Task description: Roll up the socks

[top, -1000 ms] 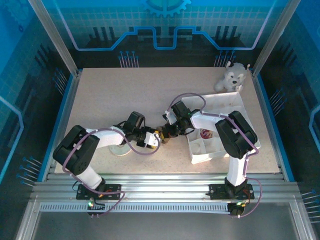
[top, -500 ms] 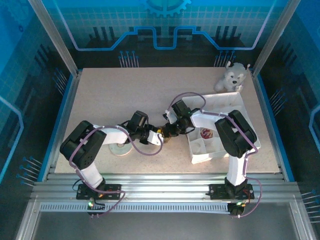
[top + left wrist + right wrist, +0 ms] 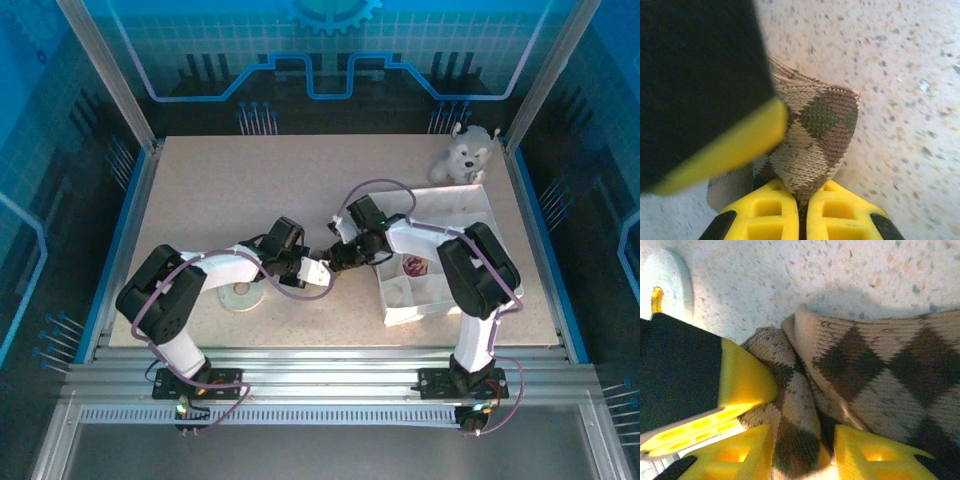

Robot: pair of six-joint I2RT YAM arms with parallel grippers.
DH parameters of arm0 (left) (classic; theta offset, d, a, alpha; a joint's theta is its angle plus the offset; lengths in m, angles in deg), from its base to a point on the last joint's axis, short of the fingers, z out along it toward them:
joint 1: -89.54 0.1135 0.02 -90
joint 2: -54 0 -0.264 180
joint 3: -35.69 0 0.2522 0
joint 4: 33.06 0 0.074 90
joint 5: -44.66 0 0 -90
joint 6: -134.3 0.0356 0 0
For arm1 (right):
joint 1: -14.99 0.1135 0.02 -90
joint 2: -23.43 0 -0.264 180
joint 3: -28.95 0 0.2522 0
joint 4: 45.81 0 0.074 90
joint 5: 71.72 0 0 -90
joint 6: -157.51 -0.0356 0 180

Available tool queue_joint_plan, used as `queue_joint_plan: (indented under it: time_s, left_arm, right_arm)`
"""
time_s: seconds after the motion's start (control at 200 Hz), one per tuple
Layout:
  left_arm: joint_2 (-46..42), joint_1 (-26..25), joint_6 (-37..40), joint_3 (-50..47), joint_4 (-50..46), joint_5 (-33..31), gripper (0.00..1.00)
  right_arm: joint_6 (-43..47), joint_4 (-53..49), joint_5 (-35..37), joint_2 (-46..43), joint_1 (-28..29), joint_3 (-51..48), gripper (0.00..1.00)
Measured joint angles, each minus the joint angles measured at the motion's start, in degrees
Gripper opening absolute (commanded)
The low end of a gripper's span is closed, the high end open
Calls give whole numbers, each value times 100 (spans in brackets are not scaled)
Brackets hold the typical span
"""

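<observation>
The brown-and-tan argyle sock lies bunched on the speckled table, at mid-table between the two arms. My left gripper is shut on a fold of it, and the fabric is pinched tight between the yellow fingertips. My right gripper faces it from the other side with its jaws apart, astride a roll of the same sock without squeezing it. In the top view the left gripper and the right gripper meet tip to tip. A small red-and-pale bundle, perhaps the other sock, lies in the white tray.
The white compartment tray stands right of the grippers, close to the right arm. A grey-white plush dog sits at the back right corner. A pale disc lies on the table under the left forearm.
My left gripper has closed on the argyle sock. My right gripper, shut before, has let its jaws come apart.
</observation>
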Motion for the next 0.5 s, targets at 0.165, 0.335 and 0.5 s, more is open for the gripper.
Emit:
queue_joint_plan:
  time_s: [0.165, 0.335, 0.5]
  left_arm:
    - [-168, 0, -380, 286, -1233, -44, 0]
    - [-140, 0, -931, 706, -2363, -37, 0]
    - [103, 7, -1117, 1071, -3185, 247, 0]
  right_arm:
    - [76, 778, 199, -881, 0, -697, 40]
    - [68, 1683, 461, -1580, 44, -1803, 41]
    - [155, 2105, 866, -1906, 420, -2476, 41]
